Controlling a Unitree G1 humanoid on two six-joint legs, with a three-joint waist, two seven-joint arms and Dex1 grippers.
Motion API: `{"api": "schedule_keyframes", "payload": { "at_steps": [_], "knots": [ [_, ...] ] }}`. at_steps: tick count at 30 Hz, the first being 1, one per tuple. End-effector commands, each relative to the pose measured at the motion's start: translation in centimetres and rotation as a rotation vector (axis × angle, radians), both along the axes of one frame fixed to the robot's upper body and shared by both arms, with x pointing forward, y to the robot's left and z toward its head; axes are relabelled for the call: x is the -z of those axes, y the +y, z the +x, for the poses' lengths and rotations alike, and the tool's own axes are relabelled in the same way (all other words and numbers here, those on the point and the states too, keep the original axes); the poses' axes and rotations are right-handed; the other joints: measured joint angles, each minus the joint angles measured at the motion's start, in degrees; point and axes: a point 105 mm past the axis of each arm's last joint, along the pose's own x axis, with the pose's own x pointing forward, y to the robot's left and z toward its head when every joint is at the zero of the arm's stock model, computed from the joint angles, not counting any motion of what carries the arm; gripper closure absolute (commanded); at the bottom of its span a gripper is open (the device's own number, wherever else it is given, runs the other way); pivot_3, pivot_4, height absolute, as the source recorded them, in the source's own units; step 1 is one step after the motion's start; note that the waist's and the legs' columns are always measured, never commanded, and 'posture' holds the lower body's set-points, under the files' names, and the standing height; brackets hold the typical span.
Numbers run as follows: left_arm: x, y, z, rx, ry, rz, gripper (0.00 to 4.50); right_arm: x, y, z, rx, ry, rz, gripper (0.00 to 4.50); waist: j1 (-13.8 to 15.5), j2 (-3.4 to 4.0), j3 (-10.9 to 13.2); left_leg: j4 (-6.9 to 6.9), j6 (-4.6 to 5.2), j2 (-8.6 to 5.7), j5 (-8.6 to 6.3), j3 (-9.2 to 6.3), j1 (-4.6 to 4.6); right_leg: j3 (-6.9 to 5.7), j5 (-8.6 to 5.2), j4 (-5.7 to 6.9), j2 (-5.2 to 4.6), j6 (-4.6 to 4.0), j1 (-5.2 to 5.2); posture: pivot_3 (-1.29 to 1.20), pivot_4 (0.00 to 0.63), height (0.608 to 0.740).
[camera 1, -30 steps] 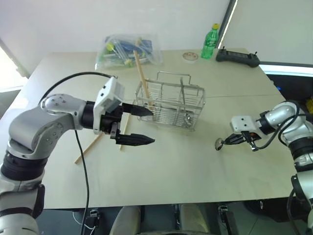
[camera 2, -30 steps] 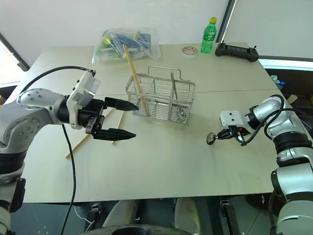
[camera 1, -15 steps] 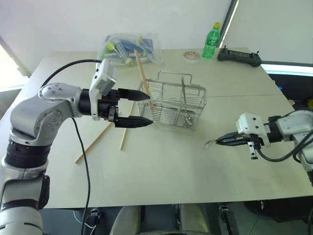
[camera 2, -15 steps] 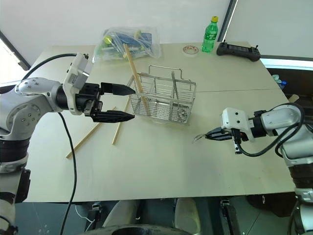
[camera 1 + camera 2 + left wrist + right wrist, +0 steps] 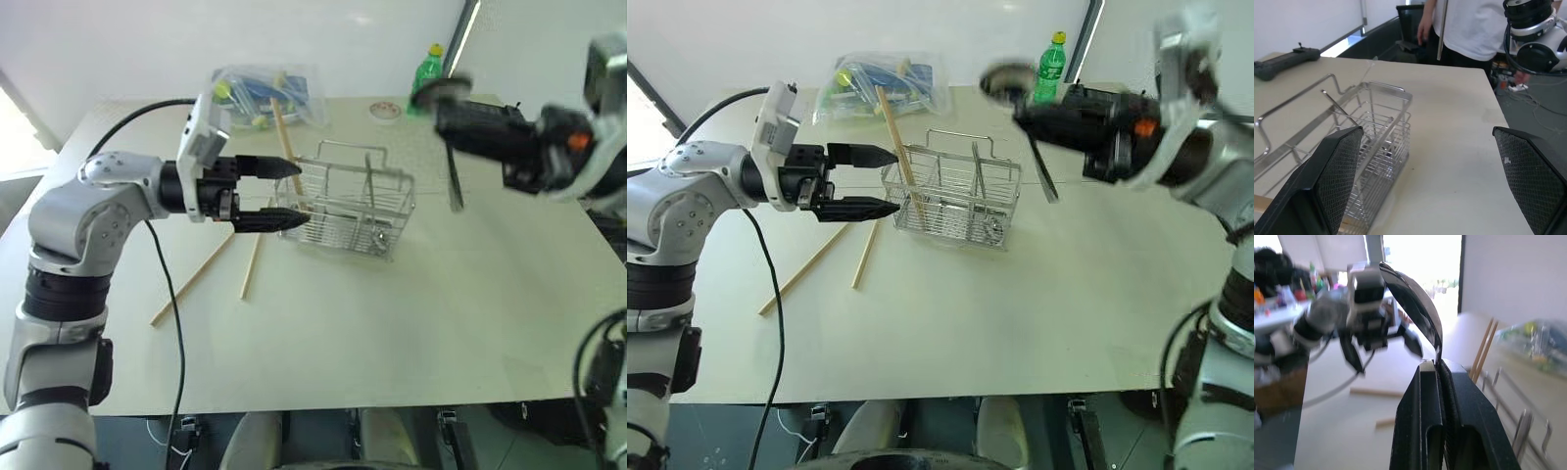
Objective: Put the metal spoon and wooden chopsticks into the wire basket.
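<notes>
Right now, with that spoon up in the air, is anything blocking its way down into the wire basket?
Nothing visible blocks it. The right gripper holds the metal spoon high, to the right of the wire basket, whose top is open apart from its thin loop handle. Two chopsticks already stand at the basket's left end.

Green bottle [image 5: 424, 70], plastic bag [image 5: 257, 93], black controller [image 5: 1282, 57] on table [image 5: 392, 304].

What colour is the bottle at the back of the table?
Green with a yellow cap; the bottle shows best in the right eye view.

Silver-grey jointed arms, white wrist camera blocks, a black cable, each claw [image 5: 279, 194] with black fingers.
</notes>
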Motion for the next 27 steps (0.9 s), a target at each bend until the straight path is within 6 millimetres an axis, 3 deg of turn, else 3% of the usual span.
{"api": "schedule_keyframes", "payload": {
  "at_steps": [1,5,10,14,17,24,27],
  "knots": [
    [-1.8,-0.1,0.0,-0.004,-0.073,-0.034,0.0,-1.5,0.7,1.2,0.055,0.005,0.127,4.48,0.03,-0.01,0.0,0.0,0.01,0.0,0.0,0.0,-0.02,0.0,0.02,0.02,0.0,0.04,-0.03,0.0,0.15,0.69],
    [-2.1,-0.3,0.1,-0.003,-0.083,-0.043,0.0,0.2,2.1,3.6,0.148,0.023,0.155,4.48,-0.15,-0.01,-0.01,-0.02,0.02,-0.07,0.0,0.02,-0.1,0.01,0.11,0.07,-0.01,0.19,-0.15,0.0,0.15,0.69],
    [-2.3,-0.4,0.2,-0.005,-0.089,-0.048,0.0,2.1,2.5,6.3,0.267,0.04,0.213,4.48,-0.32,0.0,-0.01,-0.04,0.02,-0.11,0.01,0.09,-0.08,0.02,0.12,0.17,0.05,0.19,-0.22,0.0,0.15,0.69],
    [-2.3,-0.3,0.0,-0.01,-0.094,-0.04,0.0,5.0,2.6,7.5,0.316,0.092,0.206,4.48,-0.33,0.0,-0.01,-0.04,0.01,-0.11,0.01,0.1,-0.06,0.01,0.12,0.21,0.09,0.19,-0.21,0.0,0.15,0.69],
    [-2.5,-0.1,0.0,-0.016,-0.099,-0.037,0.0,6.3,2.2,7.7,0.33,0.143,0.22,3.59,-0.33,0.01,-0.01,-0.03,0.02,-0.11,0.01,0.1,-0.05,0.02,0.12,0.21,0.09,0.18,-0.2,0.0,0.15,0.69],
    [-2.6,0.1,0.2,-0.026,-0.104,-0.034,0.0,7.0,1.9,7.3,0.37,0.125,0.182,0.15,-0.35,0.01,-0.01,-0.03,0.02,-0.11,0.01,0.09,-0.04,0.02,0.13,0.22,0.1,0.18,-0.21,0.0,0.15,0.69],
    [-2.5,0.1,0.4,-0.03,-0.101,-0.031,0.0,6.3,1.5,7.1,0.377,0.103,0.172,0.02,-0.38,0.01,-0.01,-0.03,0.02,-0.11,0.01,0.09,-0.04,0.02,0.13,0.22,0.1,0.18,-0.21,0.0,0.15,0.69]
  ]
}}
